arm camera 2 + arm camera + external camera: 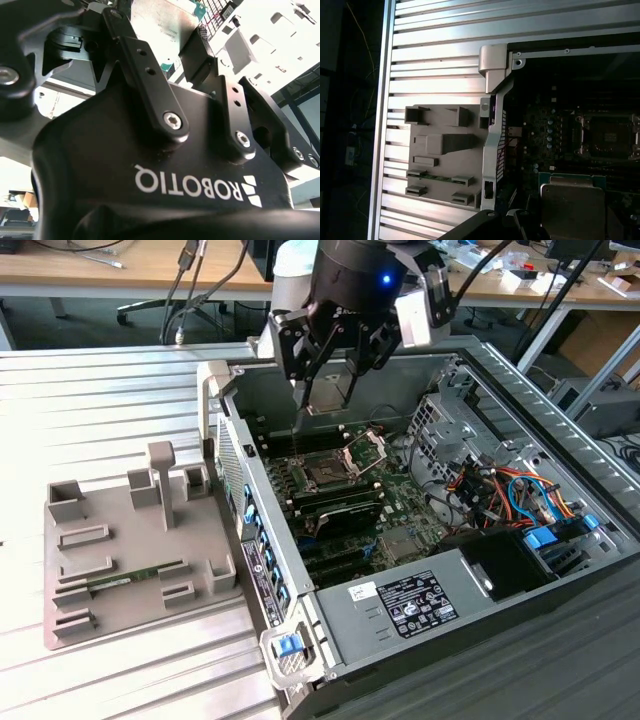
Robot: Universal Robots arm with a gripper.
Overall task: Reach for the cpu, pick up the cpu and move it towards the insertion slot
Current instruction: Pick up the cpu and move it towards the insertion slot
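My gripper (332, 368) hangs over the open computer case, shut on the cpu (334, 392), a flat square chip held by its edges. Both wrist views show the cpu (572, 206) as a pale silvery plate with a thin green rim (159, 25) between black fingers (150, 80). The insertion slot (326, 476) is a dark square socket in a shiny silver frame on the motherboard, with its hinged bracket (366, 448) raised. The cpu is above the slot and a little beyond it, clear of the board. In the first wrist view the slot (610, 136) lies beside the cpu.
A grey fixture block (130, 540) holding a green memory stick (125, 580) lies on the ribbed aluminium table (90, 400) at the exterior view's left. The case walls (255, 540), a drive cage (440, 420), coloured cables (500, 490) and a power supply (420, 605) ring the board.
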